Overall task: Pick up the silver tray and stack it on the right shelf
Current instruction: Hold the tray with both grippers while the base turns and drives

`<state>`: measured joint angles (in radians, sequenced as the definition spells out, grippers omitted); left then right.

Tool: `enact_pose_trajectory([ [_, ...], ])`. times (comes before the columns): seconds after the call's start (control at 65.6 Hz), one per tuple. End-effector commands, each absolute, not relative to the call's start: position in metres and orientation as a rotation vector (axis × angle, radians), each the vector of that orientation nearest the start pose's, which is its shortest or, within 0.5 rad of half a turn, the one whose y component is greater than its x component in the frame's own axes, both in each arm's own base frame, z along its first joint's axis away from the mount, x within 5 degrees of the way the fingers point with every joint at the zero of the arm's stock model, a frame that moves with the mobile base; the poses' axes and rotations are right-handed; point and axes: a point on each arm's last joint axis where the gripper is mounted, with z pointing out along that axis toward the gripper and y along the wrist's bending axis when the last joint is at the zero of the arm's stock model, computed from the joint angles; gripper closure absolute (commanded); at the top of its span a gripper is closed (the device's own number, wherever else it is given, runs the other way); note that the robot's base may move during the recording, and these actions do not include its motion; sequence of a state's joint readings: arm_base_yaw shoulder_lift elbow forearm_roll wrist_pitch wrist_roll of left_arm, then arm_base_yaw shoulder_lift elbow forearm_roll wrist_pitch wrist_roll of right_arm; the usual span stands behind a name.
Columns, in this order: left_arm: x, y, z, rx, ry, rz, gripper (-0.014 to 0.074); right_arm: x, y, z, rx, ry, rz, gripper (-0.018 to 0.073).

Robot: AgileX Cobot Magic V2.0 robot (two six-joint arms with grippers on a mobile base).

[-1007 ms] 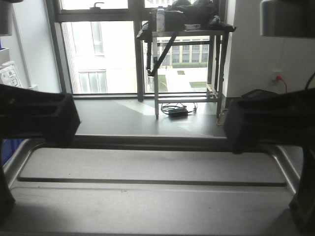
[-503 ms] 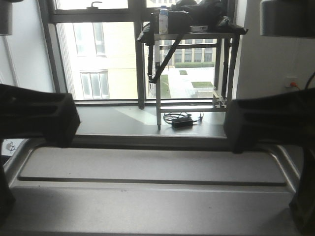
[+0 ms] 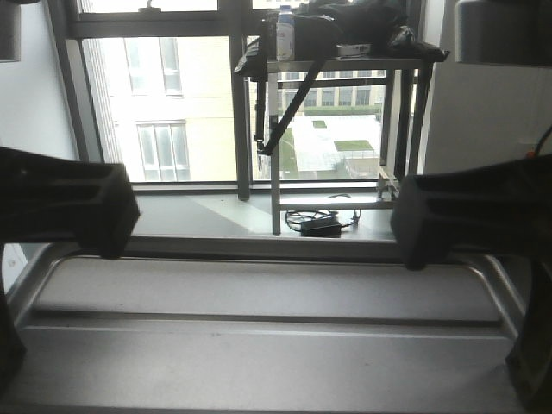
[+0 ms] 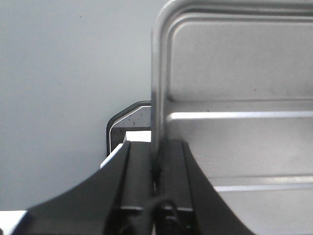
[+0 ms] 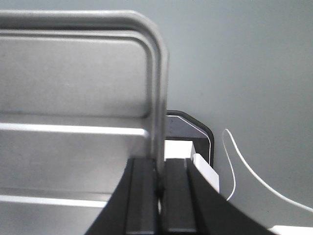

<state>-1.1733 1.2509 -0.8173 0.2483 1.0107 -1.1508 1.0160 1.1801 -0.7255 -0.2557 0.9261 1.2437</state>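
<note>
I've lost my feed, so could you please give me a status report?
Left end effector shut on silver tray rim. Right end effector likewise. Metal stand ahead by window.

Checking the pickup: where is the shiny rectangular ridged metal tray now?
The shiny rectangular ridged metal tray fills the front view's lower half, clamped by its side rims in the left end effector and right end effector.

Our left pincer (image 4: 155, 147) has two matt black fingers (image 4: 138, 181), flat on their inner faces and flaring outward in a smooth curve toward the base. Our right pincer (image 5: 159, 166) carries the same black pair. From the front we see our left housing (image 3: 65, 203) and right housing (image 3: 474, 216) as blocky black shapes with squared ends; a thin dark cable (image 3: 541, 138) arcs beside the right one.
</note>
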Motion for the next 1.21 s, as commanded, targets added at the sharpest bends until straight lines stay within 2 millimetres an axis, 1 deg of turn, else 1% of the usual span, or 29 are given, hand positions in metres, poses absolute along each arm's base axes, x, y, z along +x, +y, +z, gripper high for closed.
enact_pose_trajectory([
  [0.0,0.0986,-0.184,0.263,0.218,2.808,-0.145,0.0697,0.1228,0.1541,0.2563,0.105,2.744,0.227,0.049],
  [1.19,0.0986,-0.184,0.263,0.218,2.808,-0.145,0.0697,0.1228,0.1541,0.2563,0.105,2.744,0.227,0.049],
])
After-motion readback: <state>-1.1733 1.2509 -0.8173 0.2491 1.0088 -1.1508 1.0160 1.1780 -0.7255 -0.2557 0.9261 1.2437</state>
